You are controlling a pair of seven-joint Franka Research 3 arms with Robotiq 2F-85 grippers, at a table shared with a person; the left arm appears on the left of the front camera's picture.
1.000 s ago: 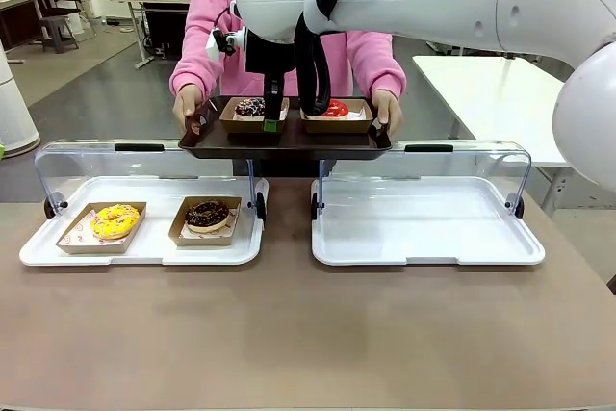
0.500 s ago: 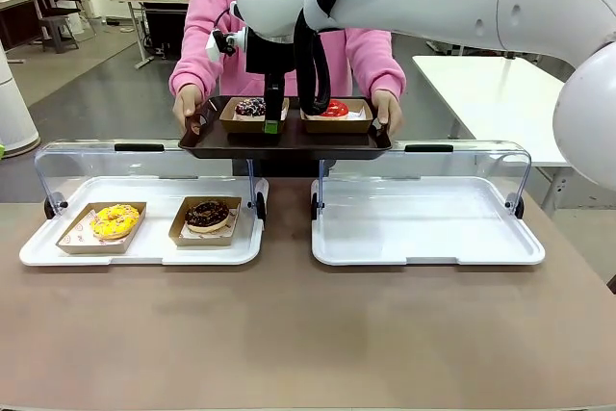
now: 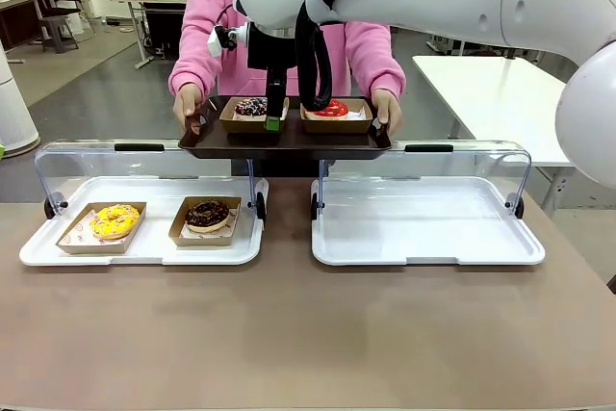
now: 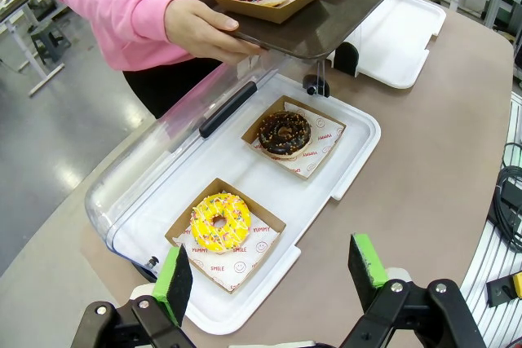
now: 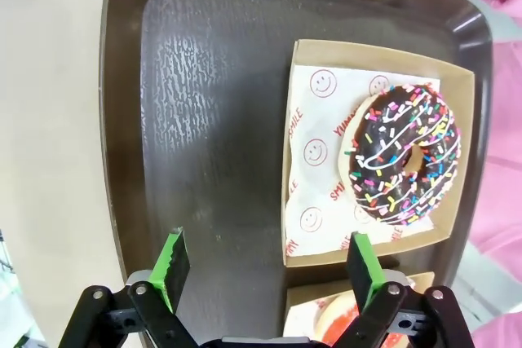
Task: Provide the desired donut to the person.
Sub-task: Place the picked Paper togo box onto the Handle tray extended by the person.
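The person in a pink hoodie holds a dark brown tray in both hands beyond the display cases. Two cardboard boxes rest on it, one with a chocolate donut with coloured sprinkles, one with a red donut. My right gripper hangs open just over the tray beside the sprinkled donut's box, holding nothing. My left gripper is open above the near table edge, with the yellow donut ahead of it.
The left white case holds a yellow donut and a yellow-orange-sprinkled chocolate donut in boxes. The right white case has a bare floor. Both clear lids stand open at the back. My right arm spans the upper middle.
My right gripper has opened wider and the arm has lifted slightly. The sprinkled donut's box stays on the person's tray.
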